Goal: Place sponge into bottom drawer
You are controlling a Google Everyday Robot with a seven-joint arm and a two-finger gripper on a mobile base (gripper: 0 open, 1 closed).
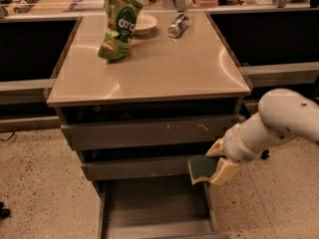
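Observation:
The sponge [201, 167], dark green on top with a yellow base, is held in my gripper [215, 164] at the right front of the cabinet. The gripper's cream fingers are shut on it, one above and one below its right end. It hangs in front of the middle drawer's front, just above the right rear corner of the bottom drawer [154, 205]. The bottom drawer is pulled out, and its bare grey floor shows. My white arm [279, 121] comes in from the right.
The cabinet's tan top [149, 63] holds a green snack bag [118, 28], a white bowl [142, 23] and a metal can [178, 25] at the back. Two grey drawer fronts [149, 131] sit above the open one. Speckled floor lies on both sides.

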